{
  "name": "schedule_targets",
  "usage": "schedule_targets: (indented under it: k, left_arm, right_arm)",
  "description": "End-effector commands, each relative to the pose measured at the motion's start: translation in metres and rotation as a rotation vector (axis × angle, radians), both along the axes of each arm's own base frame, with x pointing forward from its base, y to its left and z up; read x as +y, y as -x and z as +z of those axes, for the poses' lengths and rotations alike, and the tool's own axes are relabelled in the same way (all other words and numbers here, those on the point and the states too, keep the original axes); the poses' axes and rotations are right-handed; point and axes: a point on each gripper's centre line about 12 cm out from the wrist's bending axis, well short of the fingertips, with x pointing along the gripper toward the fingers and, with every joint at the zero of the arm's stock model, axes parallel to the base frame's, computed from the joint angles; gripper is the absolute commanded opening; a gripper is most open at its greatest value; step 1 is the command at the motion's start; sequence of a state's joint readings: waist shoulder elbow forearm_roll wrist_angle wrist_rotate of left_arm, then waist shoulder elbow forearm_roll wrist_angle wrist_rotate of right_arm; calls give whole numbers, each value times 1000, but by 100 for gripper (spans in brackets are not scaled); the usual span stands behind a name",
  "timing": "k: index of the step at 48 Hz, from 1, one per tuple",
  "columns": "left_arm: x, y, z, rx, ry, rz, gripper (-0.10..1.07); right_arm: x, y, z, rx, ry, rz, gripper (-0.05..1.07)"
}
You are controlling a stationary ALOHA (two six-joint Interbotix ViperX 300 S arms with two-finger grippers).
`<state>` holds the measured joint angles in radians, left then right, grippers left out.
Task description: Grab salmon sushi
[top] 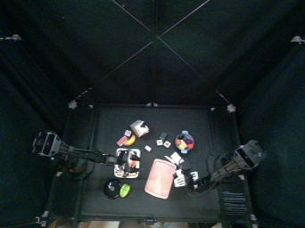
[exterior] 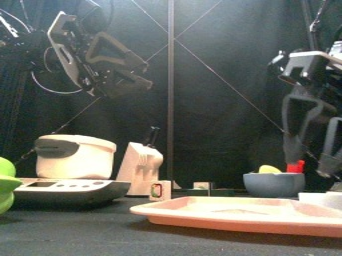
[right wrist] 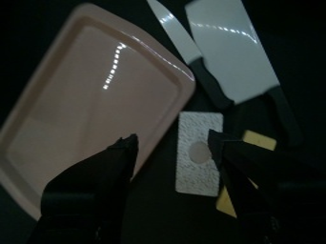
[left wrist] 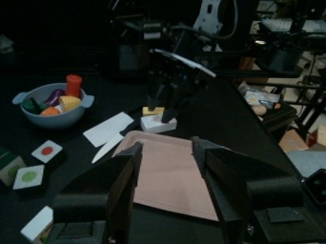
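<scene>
I'm counting one pink tray (top: 159, 181), one bowl (left wrist: 52, 105) holding mixed toy food, one white cooking pot (exterior: 74, 156) and one green toy (top: 112, 188) sitting on the table (top: 100, 125). I'm also seeing two arms, each carrying one claw.

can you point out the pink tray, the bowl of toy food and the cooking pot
pink tray (exterior: 241, 212), front view, on its raised near rim.
bowl of toy food (left wrist: 49, 111), left wrist view, on its grey outer wall.
cooking pot (exterior: 74, 156), front view, middle of its white body.
</scene>
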<state>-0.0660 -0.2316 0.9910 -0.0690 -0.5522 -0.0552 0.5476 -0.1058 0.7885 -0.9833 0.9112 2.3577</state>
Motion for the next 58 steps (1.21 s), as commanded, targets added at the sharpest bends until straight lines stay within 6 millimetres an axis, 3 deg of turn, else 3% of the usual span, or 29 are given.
schedule_targets:
  k: [1, 13, 25, 30, 39, 58]
  left_arm:
    - [15, 5, 12, 20, 39, 66, 83]
    - [56, 33, 21, 181, 40, 185, 83]
    - [104, 65, -6, 377, 68, 354, 83]
    - [122, 85, -21, 447, 92, 437, 83]
    - [127, 100, -36, 524, 59, 449, 84]
    - [128, 116, -59, 651, 23, 439, 87]
  right_arm:
    - [-14, -1, 28, -81, 75, 61, 92]
    - [-51, 7, 50, -23, 225, 153, 92]
    - [-87, 7, 49, 83, 276, 118, 92]
    - [-90, 7, 44, 84, 254, 141, 92]
    - [-89, 13, 31, 106, 216, 148, 92]
    - [-95, 9, 44, 68, 163, 93, 92]
